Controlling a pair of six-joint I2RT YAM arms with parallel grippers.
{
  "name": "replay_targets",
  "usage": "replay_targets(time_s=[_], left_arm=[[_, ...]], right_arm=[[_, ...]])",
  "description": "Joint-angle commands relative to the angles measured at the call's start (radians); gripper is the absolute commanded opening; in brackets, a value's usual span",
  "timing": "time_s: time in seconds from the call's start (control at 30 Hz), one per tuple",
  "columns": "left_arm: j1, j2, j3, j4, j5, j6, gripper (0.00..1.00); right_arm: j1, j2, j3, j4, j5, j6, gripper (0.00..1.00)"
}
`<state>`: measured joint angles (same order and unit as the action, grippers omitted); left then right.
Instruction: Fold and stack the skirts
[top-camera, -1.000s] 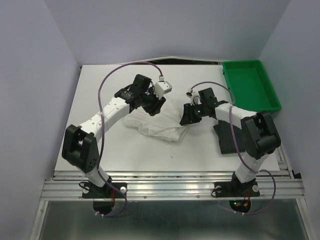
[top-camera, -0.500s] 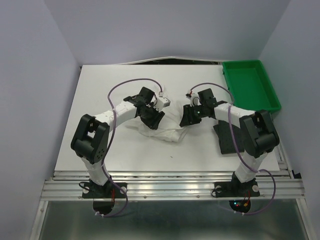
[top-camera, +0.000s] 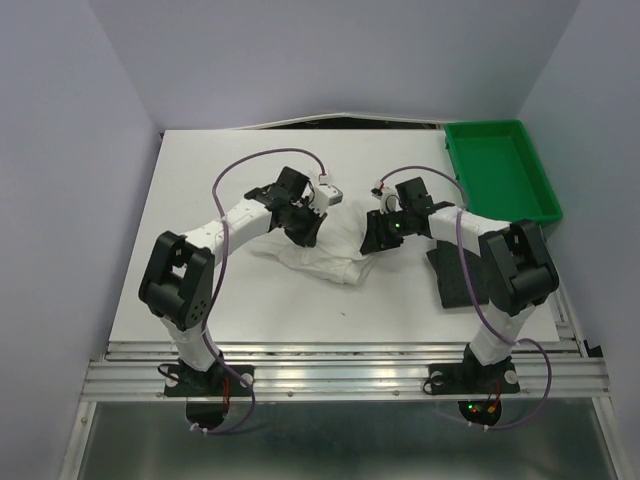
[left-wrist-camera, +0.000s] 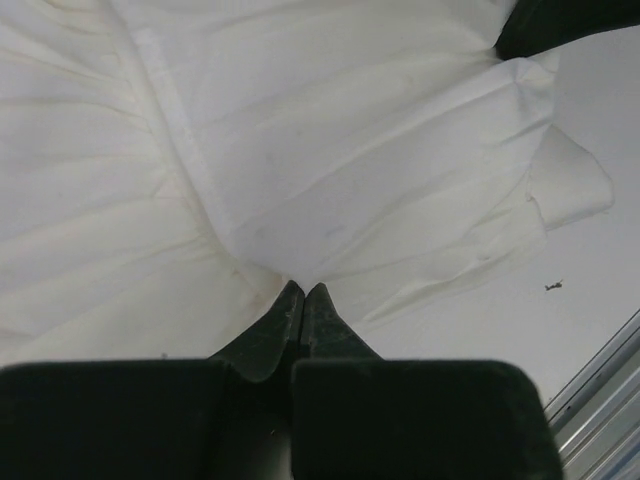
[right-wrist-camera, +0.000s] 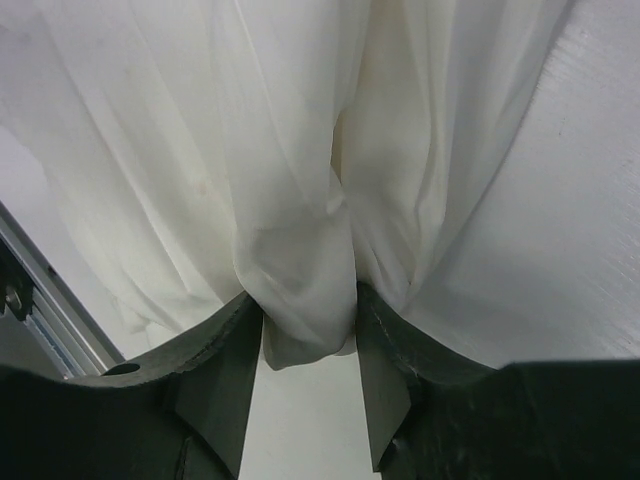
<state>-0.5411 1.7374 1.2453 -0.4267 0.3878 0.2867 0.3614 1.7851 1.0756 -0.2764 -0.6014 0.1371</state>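
Left claw (left-wrist-camera: 303, 300) pinched tight on a fold of the white skirt (top-camera: 335, 252); right claw (right-wrist-camera: 308, 325) narrowed round a bunched edge of it. Dark skirt (top-camera: 447, 282) lies near right on the worktop (top-camera: 200, 180), white one mid-worktop, crumpled. Green tray (top-camera: 495, 175) far right. Cloth looks light, limp, thin: likely sags and slips, so grip corners, not mid-panel.

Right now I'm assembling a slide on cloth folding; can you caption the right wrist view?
Right gripper pinching a bunched fold of the white skirt, pale table visible beside it.
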Motion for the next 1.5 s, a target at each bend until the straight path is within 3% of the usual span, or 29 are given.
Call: replay_targets(time_s=[0.0,0.17,0.3,0.53,0.6,0.73,0.83,0.93,0.97,1.0,1.07,1.1,1.17,1.27,1.37,1.43,1.47], left_arm=[[0.007,-0.114,0.092,0.009,0.002,0.006,0.00],[0.006,-0.081,0.187,0.005,-0.036,0.035,0.00],[0.006,0.045,0.301,0.000,-0.053,0.065,0.00],[0.003,0.234,0.358,0.023,-0.047,0.083,0.00],[0.003,0.266,0.349,0.028,-0.043,0.091,0.09],[0.003,0.258,0.292,0.058,-0.049,0.098,0.29],[0.006,0.209,0.279,0.063,-0.066,0.123,0.39],[0.021,0.091,0.276,0.083,-0.104,0.149,0.53],[0.024,0.055,0.278,0.082,-0.115,0.158,0.57],[0.026,-0.025,0.276,0.077,-0.125,0.195,0.70],[0.023,-0.152,0.237,0.077,-0.130,0.242,0.81],[0.007,-0.195,0.186,0.088,-0.156,0.270,0.93],[-0.013,-0.307,0.131,0.079,-0.193,0.308,0.99],[-0.017,-0.444,-0.031,0.115,-0.220,0.283,0.99],[-0.017,-0.518,-0.084,0.085,-0.169,0.252,0.99],[-0.028,-0.524,-0.098,-0.007,-0.071,0.334,0.99],[-0.054,-0.527,-0.112,-0.017,-0.116,0.327,0.99]], right_arm=[[0.002,0.003,0.007,-0.004,0.002,-0.024,0.47],[0.002,0.010,0.003,-0.006,0.000,-0.031,0.47],[0.002,0.011,-0.003,-0.004,-0.014,-0.030,0.47],[0.002,0.004,-0.029,0.002,-0.032,-0.014,0.45],[0.002,-0.003,-0.042,0.002,-0.034,-0.008,0.43],[0.002,-0.029,-0.092,0.000,-0.057,0.019,0.28],[0.002,-0.047,-0.124,0.014,-0.098,0.070,0.15],[0.031,-0.067,-0.166,0.057,-0.155,0.130,0.13],[0.040,-0.084,-0.178,0.068,-0.162,0.157,0.15],[0.050,-0.093,-0.180,0.075,-0.176,0.173,0.18],[0.059,-0.111,-0.178,0.094,-0.202,0.211,0.43],[0.059,-0.116,-0.169,0.088,-0.225,0.205,0.60],[0.059,-0.137,-0.110,-0.012,-0.183,0.145,0.66],[-0.020,-0.200,-0.071,-0.116,-0.118,0.098,0.69],[-0.068,-0.243,-0.030,-0.187,-0.055,-0.005,0.73],[-0.068,-0.260,0.024,-0.216,0.005,-0.081,0.76],[-0.068,-0.260,0.039,-0.218,0.011,-0.103,0.77]])
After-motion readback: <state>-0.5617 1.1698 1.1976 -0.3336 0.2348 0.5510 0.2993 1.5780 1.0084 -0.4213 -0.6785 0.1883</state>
